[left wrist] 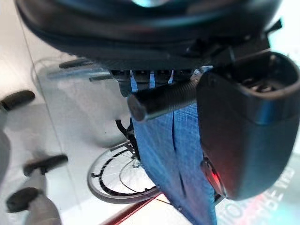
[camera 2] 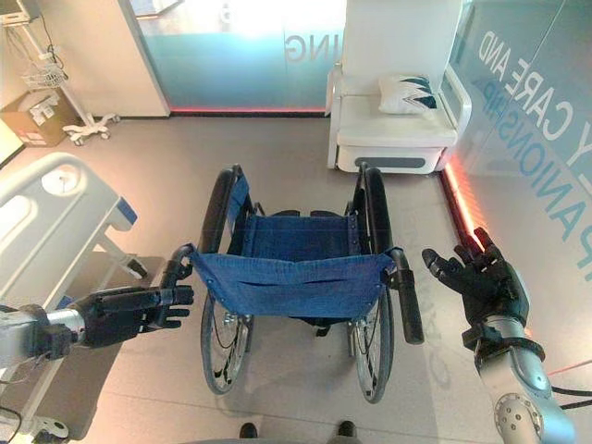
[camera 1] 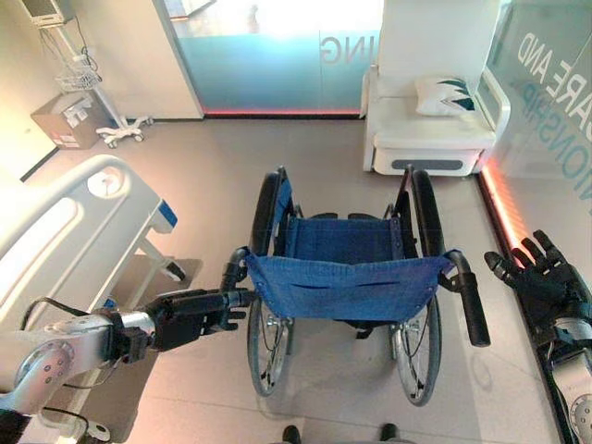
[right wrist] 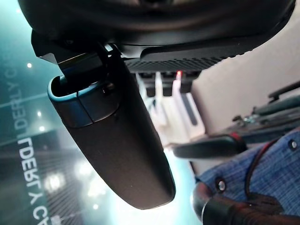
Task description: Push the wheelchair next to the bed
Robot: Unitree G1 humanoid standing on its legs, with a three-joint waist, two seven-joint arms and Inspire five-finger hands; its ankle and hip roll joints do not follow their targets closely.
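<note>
Here the wheelchair stands in the middle of the floor facing away, its blue sling back toward the robot, and the bed lies well apart on the left. The left hand is at the left push handle; its wrist view shows the handle's end lying across the hand between the thumb and the fingers, but whether they are truly closed round it I cannot tell. The right hand hovers just beside the right push handle, apart from it, fingers spread and straight, holding nothing. So the step in hand looks like taking hold of both handles; no pushing has begun, judging by the chair's distance from the bed. Next the right hand would need to move inward and close on its handle, then both arms steer the chair left toward the bed's side. A push from one handle alone would likely swing the chair round. A white armchair stands ahead by the glass wall.
</note>
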